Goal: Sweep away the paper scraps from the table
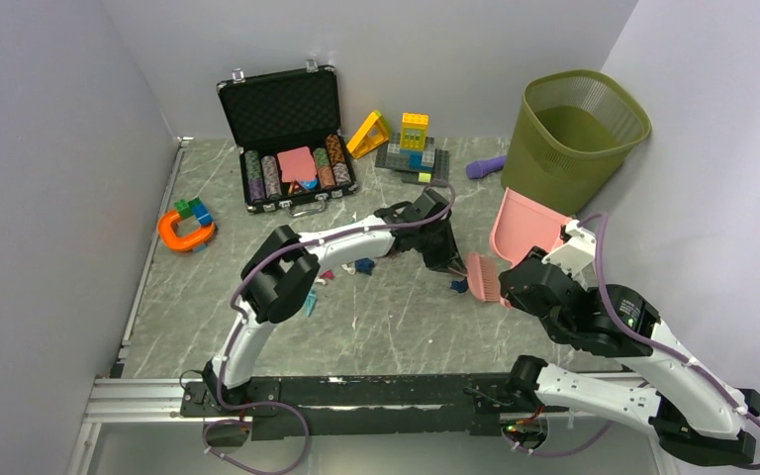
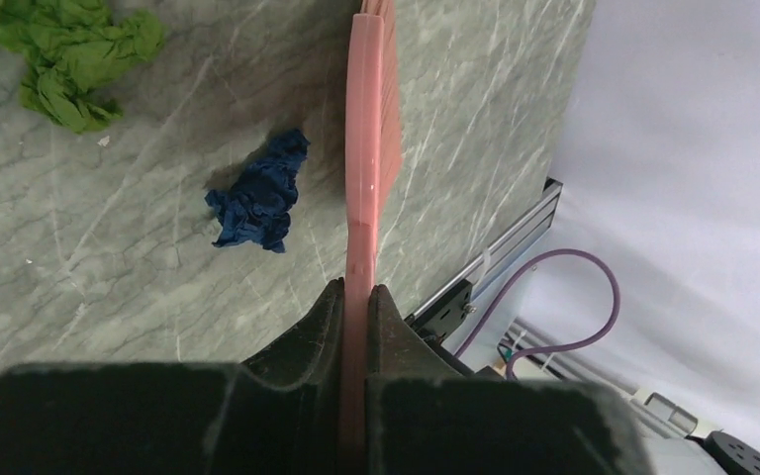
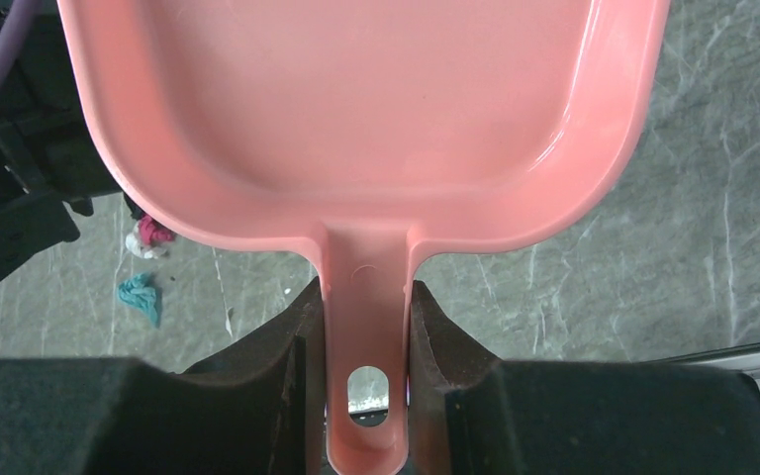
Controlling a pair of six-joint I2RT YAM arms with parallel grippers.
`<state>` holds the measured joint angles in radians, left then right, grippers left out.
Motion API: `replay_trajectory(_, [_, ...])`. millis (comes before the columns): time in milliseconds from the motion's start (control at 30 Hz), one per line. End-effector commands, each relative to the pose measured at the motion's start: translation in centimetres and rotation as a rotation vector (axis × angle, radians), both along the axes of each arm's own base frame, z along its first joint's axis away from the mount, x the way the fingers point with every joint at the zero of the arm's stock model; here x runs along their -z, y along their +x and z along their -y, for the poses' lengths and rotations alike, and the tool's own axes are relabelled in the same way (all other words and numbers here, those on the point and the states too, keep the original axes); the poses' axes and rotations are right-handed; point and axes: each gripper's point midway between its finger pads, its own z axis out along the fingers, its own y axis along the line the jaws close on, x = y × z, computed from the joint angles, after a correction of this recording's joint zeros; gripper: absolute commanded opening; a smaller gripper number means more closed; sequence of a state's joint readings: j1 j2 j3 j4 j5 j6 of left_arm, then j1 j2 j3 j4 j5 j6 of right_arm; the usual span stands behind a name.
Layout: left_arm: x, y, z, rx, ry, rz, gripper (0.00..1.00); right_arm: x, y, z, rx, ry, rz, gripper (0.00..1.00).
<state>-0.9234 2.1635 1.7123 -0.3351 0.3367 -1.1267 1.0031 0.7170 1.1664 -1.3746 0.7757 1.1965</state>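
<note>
My left gripper [image 1: 452, 259] is shut on the handle of a pink brush [image 1: 482, 277] whose head rests on the table [image 1: 396, 327] at mid-right. In the left wrist view the gripper [image 2: 356, 297] holds the brush [image 2: 371, 148] edge-on, with a dark blue wad [image 2: 255, 193] just left of it and a green wad [image 2: 69, 54] farther off. My right gripper [image 1: 517, 269] is shut on the handle of a pink dustpan [image 1: 524, 226], which shows empty in the right wrist view [image 3: 356, 109]. Other scraps lie left of the brush: dark blue [image 1: 364, 265], magenta [image 1: 327, 275], teal [image 1: 309, 302].
A green mesh waste basket [image 1: 574, 139] stands at the back right behind the dustpan. An open black case of poker chips [image 1: 287, 139], building blocks [image 1: 411, 148], a purple object [image 1: 485, 168] and an orange toy [image 1: 186, 230] sit at the back and left.
</note>
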Motion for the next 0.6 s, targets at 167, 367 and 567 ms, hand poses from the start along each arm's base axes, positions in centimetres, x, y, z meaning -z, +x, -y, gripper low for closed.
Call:
replay_trajectory(167, [-1.0,2.8,-7.6,0.083,0.293,0.174,0.0,-0.3,0.3,-1.3,-0.035,0.057,0.018,0.0])
replay_trajectory(367, [-1.1,6.4,-17.6,-0.003,0.416,0.183,0.0,0.8,0.1,-2.4,-0.081,0.04,-0.019,0.0])
replay_trajectory(567, [-5.8,5.1,-20.3,0.061,0.379,0.241,0.0,1.1,0.4,-3.4,-0.114,0.035,-0.025,0.0])
